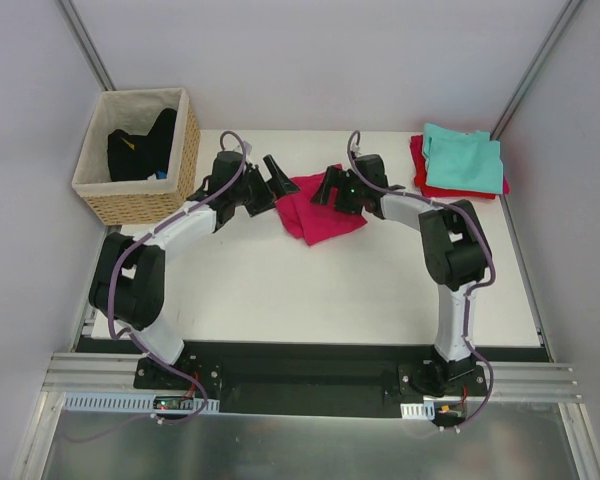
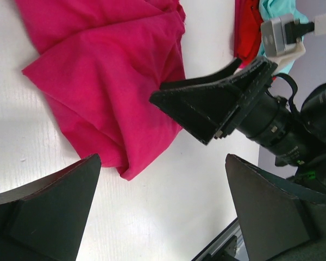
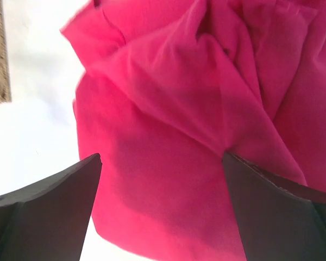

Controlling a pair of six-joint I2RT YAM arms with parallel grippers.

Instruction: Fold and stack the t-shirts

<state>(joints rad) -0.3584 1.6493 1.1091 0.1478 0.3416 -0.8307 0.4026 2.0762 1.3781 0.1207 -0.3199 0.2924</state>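
The magenta-pink t-shirt lies bunched in soft, rumpled folds near the middle of the far edge of the white surface. Its cotton is creased into ridges and its near end tapers to a blunt point. From the left, the left gripper hangs beside the cloth with its two black wedge-shaped fingers spread wide and nothing between them. The right gripper comes in from the other side, right over the heap. Its fingers are just as far apart and hold nothing, though one tip seems to brush the fabric's edge. In the far right corner, a teal t-shirt sits folded flat and roughly square on a red t-shirt, whose edges show beneath it. At the far left corner stands a woven wicker basket with a pale cloth lining and dark clothing slumped inside.
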